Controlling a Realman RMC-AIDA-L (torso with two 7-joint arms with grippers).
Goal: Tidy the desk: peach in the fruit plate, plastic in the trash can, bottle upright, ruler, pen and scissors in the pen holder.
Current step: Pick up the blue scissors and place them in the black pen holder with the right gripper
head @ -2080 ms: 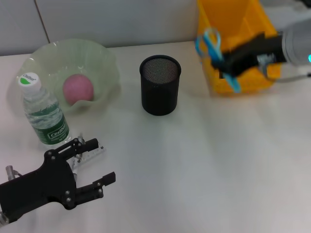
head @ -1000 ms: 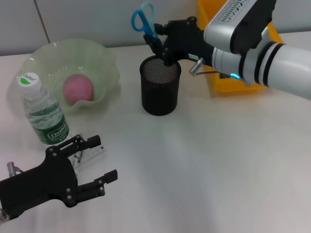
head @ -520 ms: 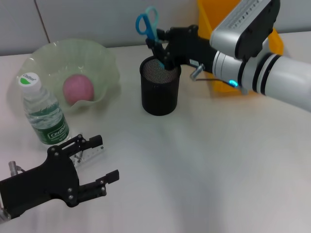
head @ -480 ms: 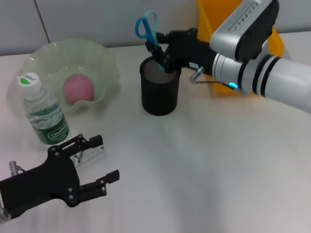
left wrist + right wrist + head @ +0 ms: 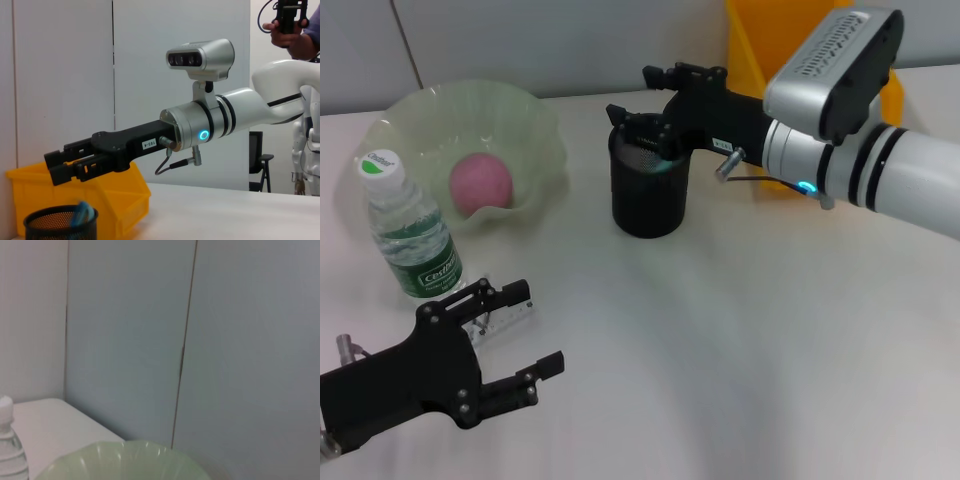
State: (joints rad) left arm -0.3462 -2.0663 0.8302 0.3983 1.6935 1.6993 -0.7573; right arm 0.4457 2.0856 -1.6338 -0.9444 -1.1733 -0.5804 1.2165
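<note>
My right gripper (image 5: pixel 634 93) hovers open just above the black mesh pen holder (image 5: pixel 648 200). The scissors (image 5: pixel 666 165) lie inside the holder, with only a bit of blue showing; the left wrist view also shows the scissors (image 5: pixel 82 213) in the pen holder (image 5: pixel 59 226) under that gripper (image 5: pixel 54 167). The pink peach (image 5: pixel 480 184) rests in the green fruit plate (image 5: pixel 542 120). Beside the plate, the bottle (image 5: pixel 411 236) stands upright. At the near left my left gripper (image 5: pixel 536 328) is open, low over the clear ruler (image 5: pixel 506 313). The pen and the plastic are out of view.
The yellow trash can (image 5: pixel 790 40) stands at the back right, behind my right arm. The fruit plate's rim (image 5: pixel 125 455) and the bottle (image 5: pixel 10 450) show in the right wrist view. A person stands far behind the robot in the left wrist view.
My right gripper carried the scissors from the trash can side to the pen holder, opened and let them drop inside. The left gripper has barely moved.
</note>
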